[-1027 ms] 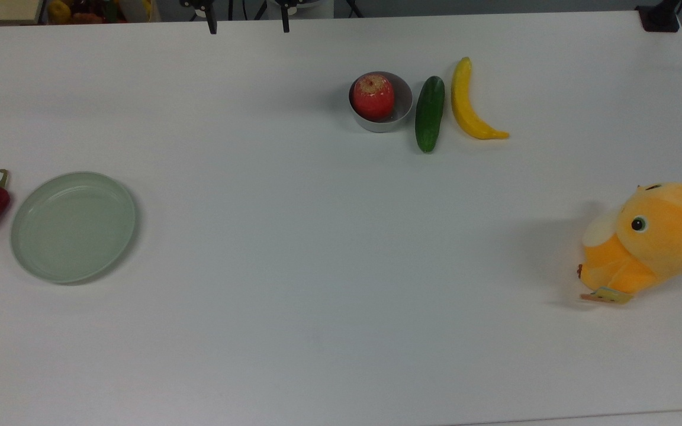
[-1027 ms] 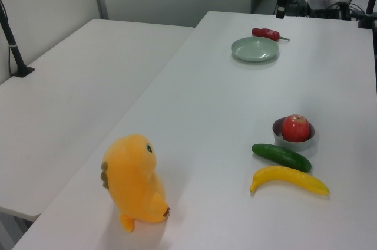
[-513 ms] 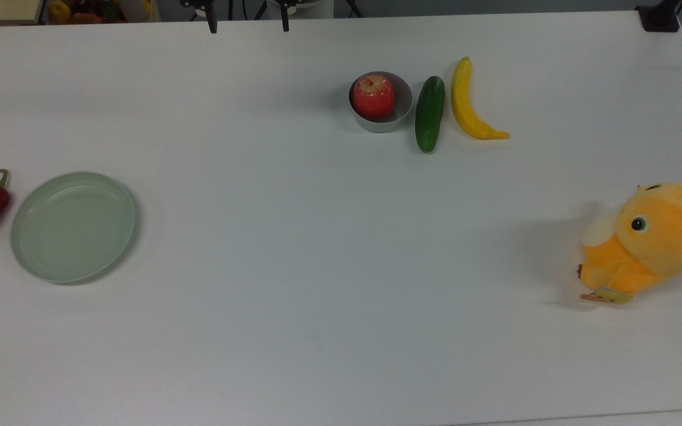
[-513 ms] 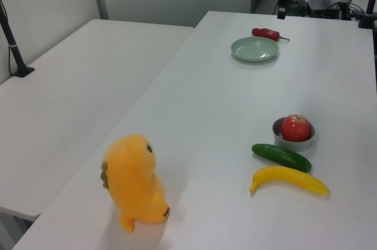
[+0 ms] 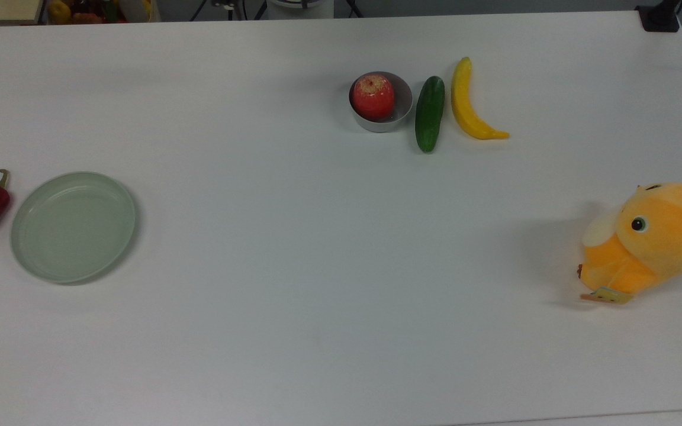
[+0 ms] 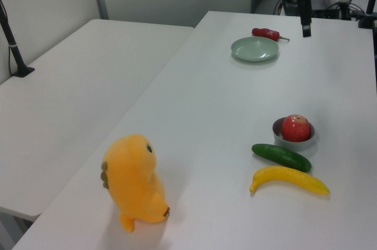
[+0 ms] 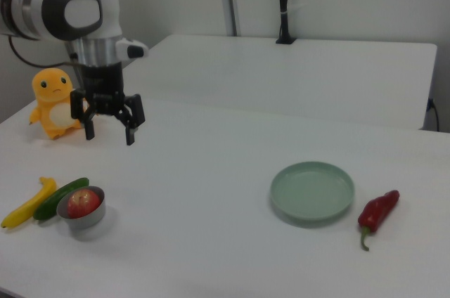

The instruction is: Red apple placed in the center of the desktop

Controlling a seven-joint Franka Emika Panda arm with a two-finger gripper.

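Red apple [image 5: 373, 96] sitting in a small grey bowl [image 5: 399, 115] near the far edge of the white desktop [image 5: 317, 248], cucumber [image 5: 430, 113] and banana [image 5: 468, 103] beside it, gripper [image 7: 110, 125] in the air with fingers spread apart and holding nothing, no readable writing anywhere.

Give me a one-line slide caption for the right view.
Open end effector hovers above the desktop; apple sits in a bowl beside cucumber and banana.

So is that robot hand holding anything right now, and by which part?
Nothing. The hand is open and empty above the desktop. The red apple sits untouched in its small metal bowl.
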